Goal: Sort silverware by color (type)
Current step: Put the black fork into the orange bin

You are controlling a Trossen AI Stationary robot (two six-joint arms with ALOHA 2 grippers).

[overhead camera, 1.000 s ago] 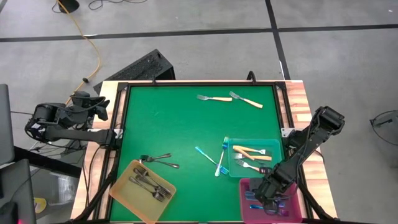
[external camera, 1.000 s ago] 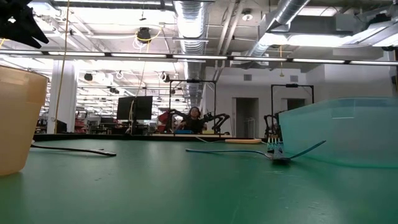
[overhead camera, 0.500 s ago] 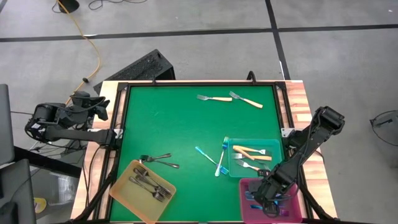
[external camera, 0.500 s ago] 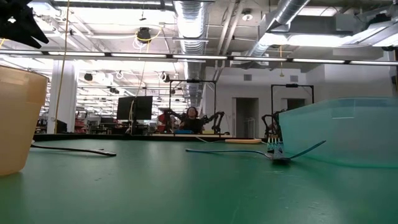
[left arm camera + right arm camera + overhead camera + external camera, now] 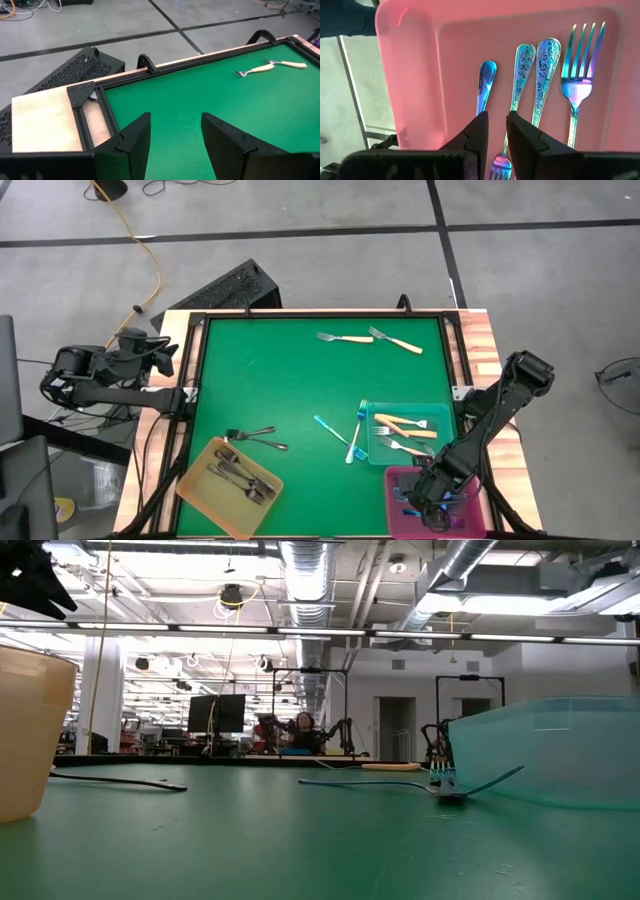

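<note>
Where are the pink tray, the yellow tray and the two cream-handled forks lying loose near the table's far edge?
pink tray (image 5: pixel 410 75): right wrist view, side wall.
yellow tray (image 5: pixel 200 470): high view, rim.
cream-handled forks (image 5: pixel 352 338): high view, handle of one.

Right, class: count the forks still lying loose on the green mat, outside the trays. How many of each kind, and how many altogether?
Cream-handled forks: 2
Dark-grey forks: 2
Blue forks: 2, one leaning on the teal tray
Total: 6
</note>
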